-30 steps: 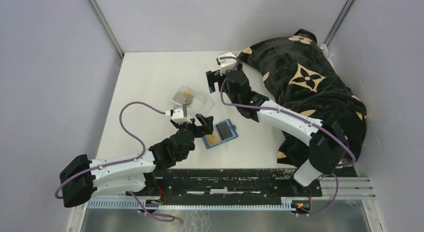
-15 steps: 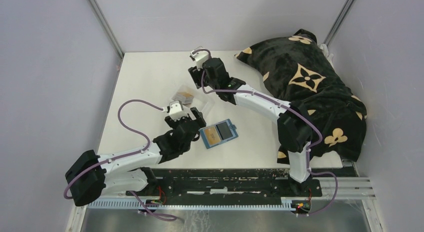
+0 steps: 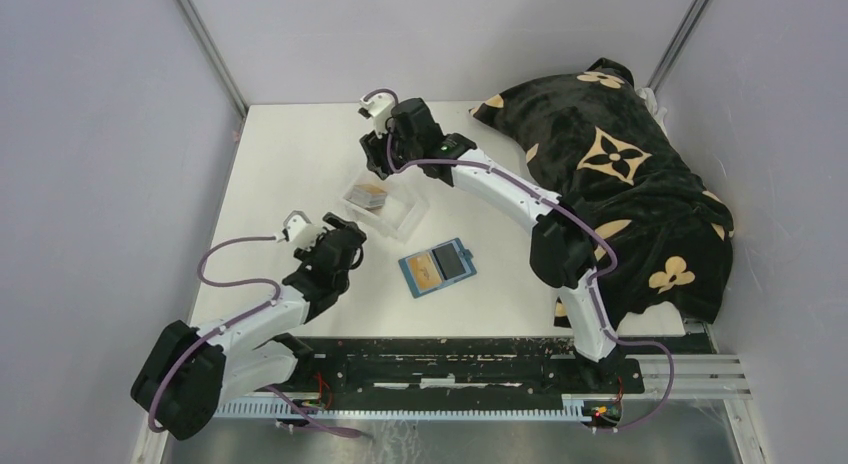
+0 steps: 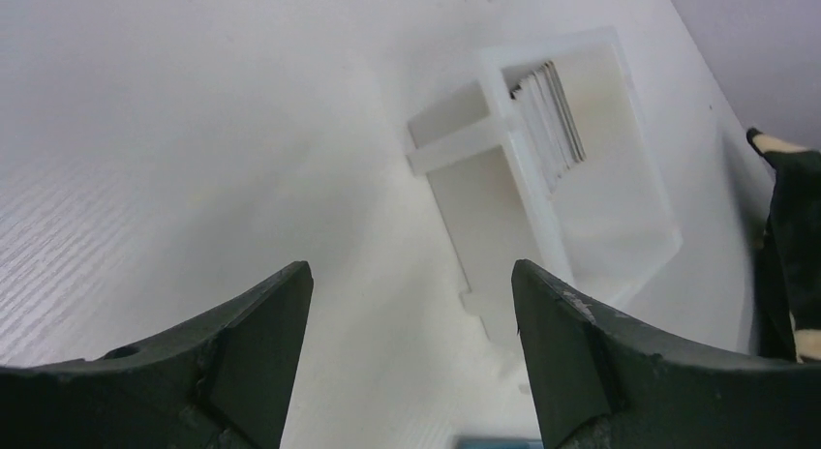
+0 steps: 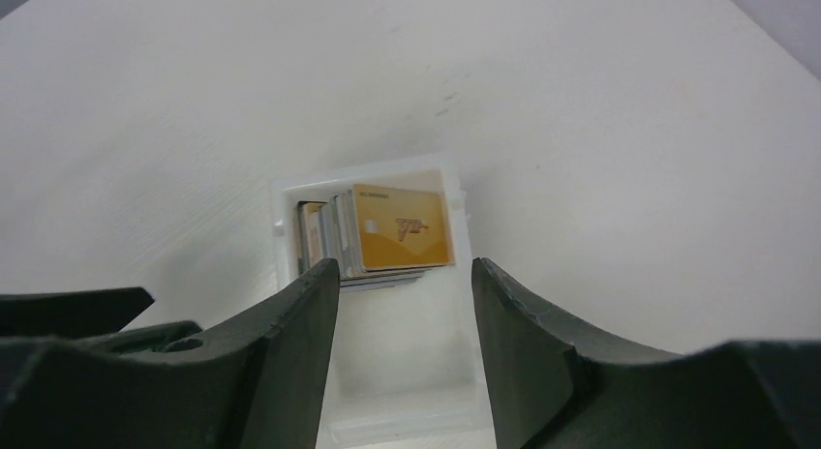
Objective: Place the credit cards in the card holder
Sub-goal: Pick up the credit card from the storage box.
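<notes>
Credit cards [image 5: 392, 238] sat stacked in the clear plastic tray [image 3: 398, 212] as I swung the right gripper [image 5: 405, 270] over it, jaws apart, empty, and pulled the wide, empty left gripper [image 4: 411, 275] back from the card holder [image 3: 437, 268] near it, readying another pick.

Right gripper [image 3: 377, 162] swung left over the tray [image 3: 404, 220] of credit cards [image 3: 370, 195]; left gripper [image 3: 340, 230] backed off the card holder [image 3: 437, 268] toward the table's [image 3: 270, 154] left edge.
</notes>
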`<state>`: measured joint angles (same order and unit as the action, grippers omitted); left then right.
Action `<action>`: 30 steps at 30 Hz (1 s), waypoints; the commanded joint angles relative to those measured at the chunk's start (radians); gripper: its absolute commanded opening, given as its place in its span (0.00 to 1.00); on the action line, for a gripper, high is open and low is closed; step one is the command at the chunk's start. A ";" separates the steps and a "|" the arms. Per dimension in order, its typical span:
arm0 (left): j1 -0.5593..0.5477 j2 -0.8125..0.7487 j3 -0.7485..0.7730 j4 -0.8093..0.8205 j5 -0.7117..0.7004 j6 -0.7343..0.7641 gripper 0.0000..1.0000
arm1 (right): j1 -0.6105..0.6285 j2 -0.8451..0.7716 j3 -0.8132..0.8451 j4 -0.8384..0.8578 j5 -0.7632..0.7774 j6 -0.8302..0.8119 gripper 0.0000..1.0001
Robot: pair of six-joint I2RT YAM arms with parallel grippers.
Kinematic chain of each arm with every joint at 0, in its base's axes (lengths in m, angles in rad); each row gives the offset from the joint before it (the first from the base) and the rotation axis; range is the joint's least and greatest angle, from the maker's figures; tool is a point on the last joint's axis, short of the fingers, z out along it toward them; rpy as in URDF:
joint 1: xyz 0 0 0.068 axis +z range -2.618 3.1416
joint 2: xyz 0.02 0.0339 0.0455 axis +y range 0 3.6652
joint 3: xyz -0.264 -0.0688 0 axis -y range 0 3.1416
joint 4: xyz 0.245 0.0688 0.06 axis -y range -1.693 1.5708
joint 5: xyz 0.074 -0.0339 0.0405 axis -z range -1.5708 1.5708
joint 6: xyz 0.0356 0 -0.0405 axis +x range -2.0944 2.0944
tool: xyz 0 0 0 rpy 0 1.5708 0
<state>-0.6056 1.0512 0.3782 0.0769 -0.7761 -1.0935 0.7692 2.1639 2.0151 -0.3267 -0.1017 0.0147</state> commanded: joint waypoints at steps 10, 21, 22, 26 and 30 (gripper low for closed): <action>0.189 0.049 -0.109 0.161 0.129 -0.251 0.73 | 0.018 0.183 0.213 -0.124 -0.243 0.036 0.55; 0.288 0.348 -0.030 0.348 0.279 -0.270 0.79 | 0.013 0.288 0.328 -0.139 -0.252 0.038 0.56; 0.295 0.367 -0.023 0.368 0.285 -0.270 0.79 | 0.011 0.298 0.340 -0.141 -0.256 0.039 0.56; 0.314 0.428 0.023 0.374 0.302 -0.257 0.79 | 0.001 0.336 0.376 -0.144 -0.259 0.041 0.56; 0.329 0.472 0.046 0.399 0.320 -0.251 0.80 | -0.013 0.372 0.406 -0.138 -0.262 0.054 0.56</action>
<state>-0.2909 1.4742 0.4004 0.4736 -0.5014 -1.3323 0.7750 2.5027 2.3558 -0.4877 -0.3435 0.0517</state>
